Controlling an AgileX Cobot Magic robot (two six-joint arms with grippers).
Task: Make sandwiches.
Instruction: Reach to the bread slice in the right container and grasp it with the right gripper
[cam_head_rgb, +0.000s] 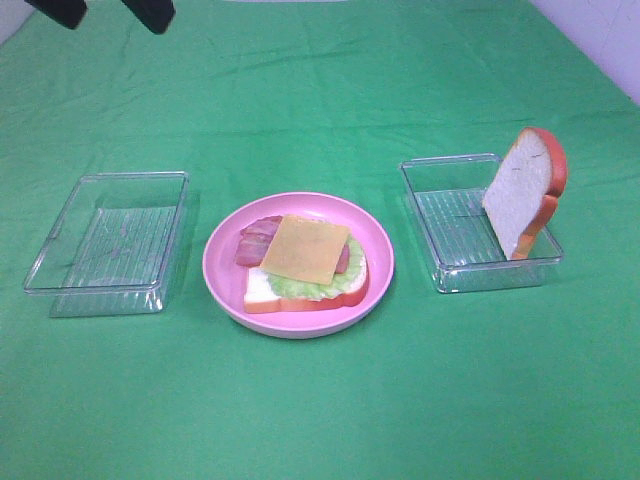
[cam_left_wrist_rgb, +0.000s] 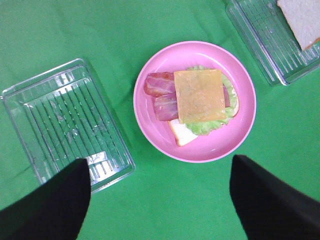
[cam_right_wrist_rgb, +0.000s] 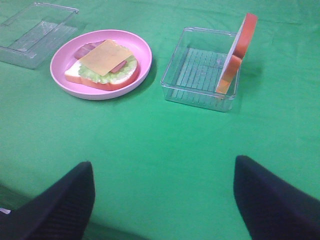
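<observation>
Both grippers are wide open and hold nothing. The left gripper (cam_left_wrist_rgb: 160, 200) hangs above the pink plate (cam_left_wrist_rgb: 150, 75). The right gripper (cam_right_wrist_rgb: 165, 200) hangs over bare green cloth (cam_right_wrist_rgb: 165, 145), well away from the food. On the plate lies the half-made sandwich (cam_head_rgb: 305, 265): bread, lettuce, bacon and cheese on top. The last bread slice (cam_head_rgb: 525, 190) leans in the right-hand clear tray (cam_head_rgb: 445, 240). It seems only that top slice is left to add.

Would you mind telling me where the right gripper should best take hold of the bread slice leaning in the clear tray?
Probably the bread slice's raised top edge, from above. It stands nearly upright against the right tray's wall, so its thin crust rim sticks up free, and open jaws could likely close across its two flat faces.
</observation>
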